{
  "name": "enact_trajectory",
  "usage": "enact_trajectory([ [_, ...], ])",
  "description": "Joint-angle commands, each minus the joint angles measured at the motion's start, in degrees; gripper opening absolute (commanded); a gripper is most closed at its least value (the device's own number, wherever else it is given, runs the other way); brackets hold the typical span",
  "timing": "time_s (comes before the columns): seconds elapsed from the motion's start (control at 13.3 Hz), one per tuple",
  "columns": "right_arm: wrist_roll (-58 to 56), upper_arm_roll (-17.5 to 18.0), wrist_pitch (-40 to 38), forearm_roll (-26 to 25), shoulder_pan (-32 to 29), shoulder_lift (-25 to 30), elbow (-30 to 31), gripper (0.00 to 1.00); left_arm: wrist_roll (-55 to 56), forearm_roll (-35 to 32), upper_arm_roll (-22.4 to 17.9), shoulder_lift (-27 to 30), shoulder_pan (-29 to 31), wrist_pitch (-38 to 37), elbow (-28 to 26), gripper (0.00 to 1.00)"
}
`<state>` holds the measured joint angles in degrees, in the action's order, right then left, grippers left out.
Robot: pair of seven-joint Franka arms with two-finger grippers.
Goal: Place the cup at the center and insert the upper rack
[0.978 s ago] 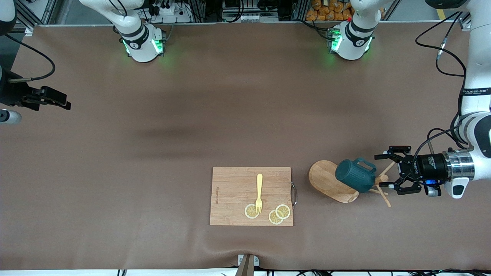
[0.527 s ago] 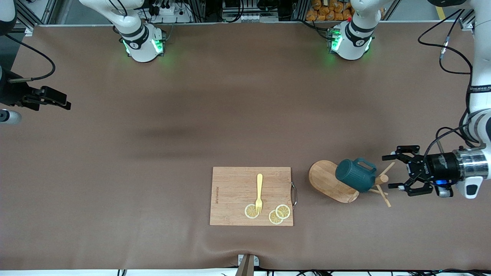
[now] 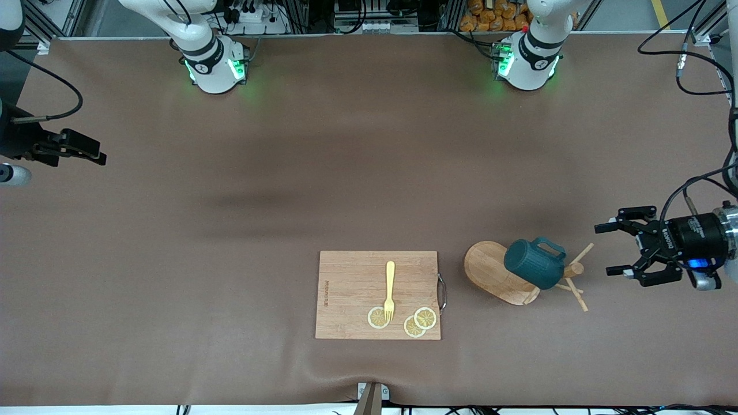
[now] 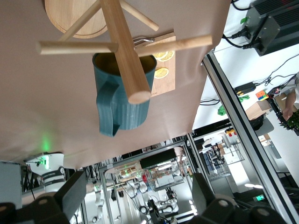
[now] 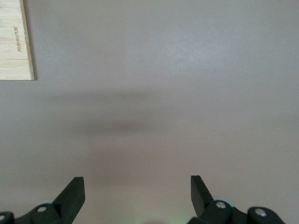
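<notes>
Two grippers in play, both with fingers spread wide and nothing between them. Left gripper (image 3: 610,249) high over the bare tablecloth (image 3: 346,173) at the left arm's end of the table, pointing sideways at the upright mug tree, clear of its pegs, touching nothing. Right gripper (image 5: 137,190) seen from its own wrist view, fingers apart, hanging over bare cloth with a corner of the cutting board (image 3: 377,294) in sight; right arm waiting, its dark wrist hardware and fingers showing at the edge of the front view. Upper rack (image 3: 496,272) standing upright on the cloth, just beside the cutting board toward the left arm's end: oval base flat on the cloth, post (image 4: 126,51) rising from it, thin pegs (image 3: 576,293) sticking out from the post. Dark teal ribbed cup (image 3: 533,263) hung on that upright rack, on a peg beside the post, loop handle turned up and away from the front camera, tan-yellow inside facing the left gripper in the left wrist view. On the cutting board, a yellow fork (image 3: 390,290), tines toward the front camera, resting on one of three lemon slices (image 3: 425,317) grouped at the board's nearer edge. Metal handle (image 3: 443,293) on the board's side facing the rack.
</notes>
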<state>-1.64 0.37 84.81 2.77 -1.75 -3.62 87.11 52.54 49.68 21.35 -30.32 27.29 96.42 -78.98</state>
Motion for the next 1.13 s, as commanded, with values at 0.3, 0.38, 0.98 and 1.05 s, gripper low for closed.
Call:
enact_trajectory([
  [0.3,-0.30,-0.37,-0.78,-0.14,0.25,-0.07,-1.77,1.00,0.99,-3.01,0.27,3.95,1.63,-2.46,-0.91,1.00],
  [0.38,-0.47,-0.37,-0.87,-0.14,0.34,-0.07,-1.77,1.00,0.99,-3.27,0.36,4.39,1.63,-2.64,-0.91,1.00],
  [0.98,-0.12,-0.28,-0.70,-0.75,0.43,0.37,-2.82,1.00,0.64,-4.67,0.36,7.99,1.54,-2.64,-1.18,1.00],
  [1.05,-0.21,-0.28,-0.96,-0.66,0.43,0.45,-2.82,1.00,0.11,-4.76,0.53,8.00,1.54,-2.55,-1.18,1.00],
])
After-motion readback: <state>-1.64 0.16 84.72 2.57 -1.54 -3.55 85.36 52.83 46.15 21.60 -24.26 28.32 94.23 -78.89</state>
